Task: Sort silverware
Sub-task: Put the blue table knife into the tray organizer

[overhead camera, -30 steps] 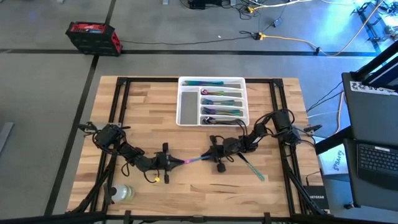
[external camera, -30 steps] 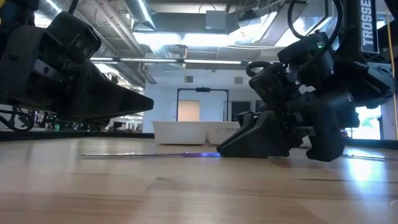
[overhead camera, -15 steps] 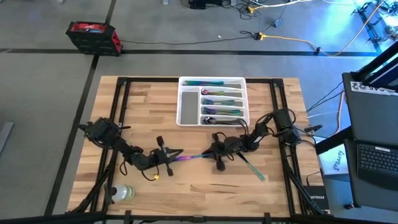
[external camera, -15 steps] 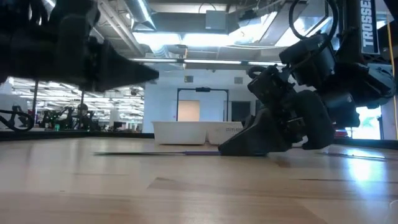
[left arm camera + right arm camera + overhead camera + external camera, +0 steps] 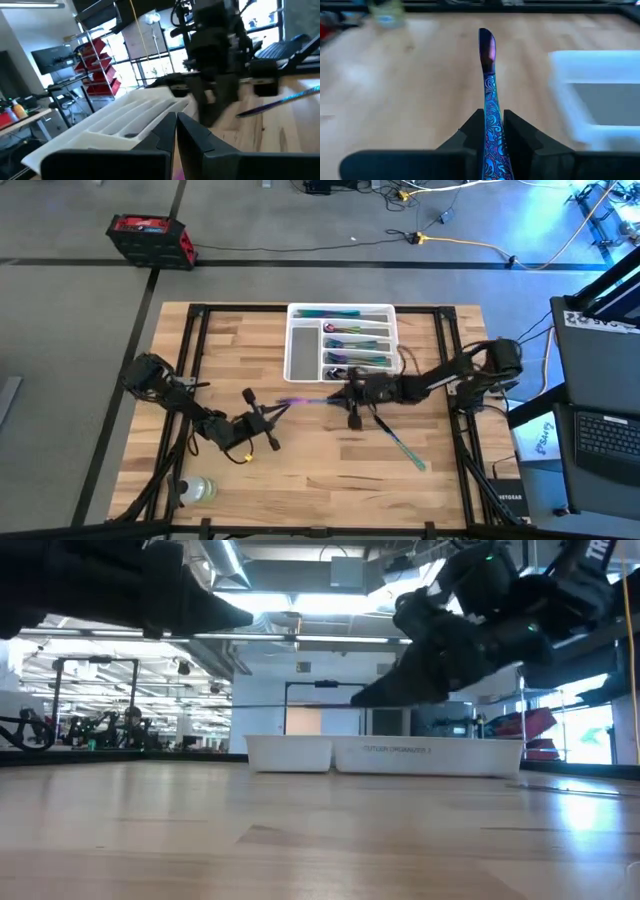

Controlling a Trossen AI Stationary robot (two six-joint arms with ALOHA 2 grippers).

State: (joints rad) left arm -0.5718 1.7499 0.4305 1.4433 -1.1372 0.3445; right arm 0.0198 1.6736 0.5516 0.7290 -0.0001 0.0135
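Observation:
My right gripper hangs just in front of the white tray, shut on a slim piece of silverware of blue and purple metal that reaches toward the table's left. My left gripper is shut, raised off the table, its tip close to that piece's free end. Another piece with a teal end lies flat on the wood at the near right. Several pieces lie in the tray's slots. My right gripper pinches the piece's patterned shaft between its two fingers; they lie along it and come from the table's right. The piece sticks out level ahead of the fingers, lifted clear of the table. My left gripper: I cannot tell whether its tip touches the free end.
A clear bottle lies at the near left corner. The tray's left compartment shows bare. Black frame rails run along the table's left and right sides. Bare wood stretches along the near edge.
Both grippers have risen off the table. My right gripper has carried the piece up and toward the far edge, close to the tray; the piece has gone from lying on the wood to hanging level. My left gripper has rolled and swung toward the far edge.

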